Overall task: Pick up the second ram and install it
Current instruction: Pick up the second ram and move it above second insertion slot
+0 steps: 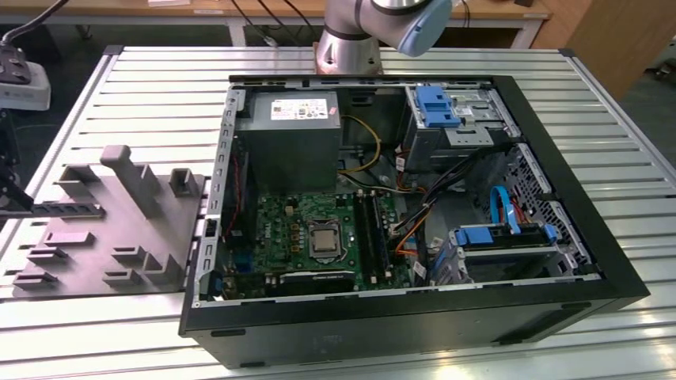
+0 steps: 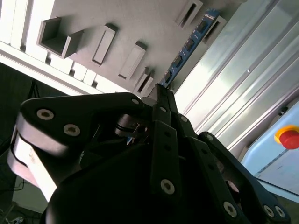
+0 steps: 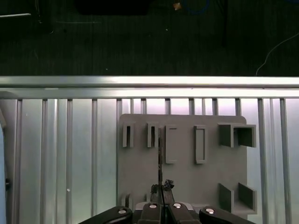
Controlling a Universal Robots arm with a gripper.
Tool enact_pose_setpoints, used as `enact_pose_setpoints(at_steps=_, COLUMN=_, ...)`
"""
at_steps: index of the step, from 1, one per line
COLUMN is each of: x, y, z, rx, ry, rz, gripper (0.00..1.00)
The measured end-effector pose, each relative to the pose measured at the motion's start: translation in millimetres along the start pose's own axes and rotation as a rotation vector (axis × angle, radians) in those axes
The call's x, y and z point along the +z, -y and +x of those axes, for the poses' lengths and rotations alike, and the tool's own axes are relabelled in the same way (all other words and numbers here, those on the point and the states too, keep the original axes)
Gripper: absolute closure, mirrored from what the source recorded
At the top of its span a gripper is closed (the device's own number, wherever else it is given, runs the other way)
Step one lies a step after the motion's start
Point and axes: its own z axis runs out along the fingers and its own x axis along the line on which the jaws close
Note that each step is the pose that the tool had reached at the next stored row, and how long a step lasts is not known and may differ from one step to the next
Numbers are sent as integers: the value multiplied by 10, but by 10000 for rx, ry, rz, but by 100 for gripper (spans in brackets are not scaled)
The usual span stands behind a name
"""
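My gripper (image 2: 160, 91) is shut on one end of the second ram (image 2: 188, 45), a long narrow dark-blue board with small chips that sticks straight out from the fingertips. In the first wrist view the ram (image 3: 160, 154) appears edge-on as a thin dark line above the grey fixture (image 3: 187, 182), with the gripper (image 3: 161, 188) closed around its near end. In the exterior view the ram (image 1: 69, 210) lies level over the fixture's (image 1: 106, 229) left part, held by the gripper (image 1: 24, 207) at the exterior view's far left. The green motherboard (image 1: 285, 229) with its long black slots (image 1: 370, 229) lies inside the open computer case (image 1: 412, 317).
The case holds a grey power-supply box (image 1: 287, 134), blue drive brackets (image 1: 435, 107) and loose cables (image 1: 423, 214). The arm's base (image 1: 349, 47) stands behind the case. The fixture carries upright blocks and several slots. A red button (image 2: 289, 136) sits on a pale box beside the slatted table (image 1: 591, 103).
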Motion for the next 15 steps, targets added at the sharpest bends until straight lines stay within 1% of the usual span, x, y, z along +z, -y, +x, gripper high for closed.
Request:
enact_pose_setpoints(at_steps=1, x=-47, y=-3, z=-3, rx=1, ry=-1, rz=0, gripper=89)
enact_pose_setpoints(at_steps=6, x=-167, y=-8, z=-9, rx=0, ry=0, rz=0, gripper=89)
enact_pose_setpoints(at_steps=7, x=-212, y=-10, z=-12, rx=0, ry=-1, rz=0, gripper=89)
enact_pose_setpoints(at_steps=13, x=-366, y=-18, z=-20, rx=-1, ry=9, rz=0, gripper=89)
enact_pose_setpoints(at_steps=15, x=-405, y=-19, z=-22, rx=0, ry=11, rz=0, gripper=89)
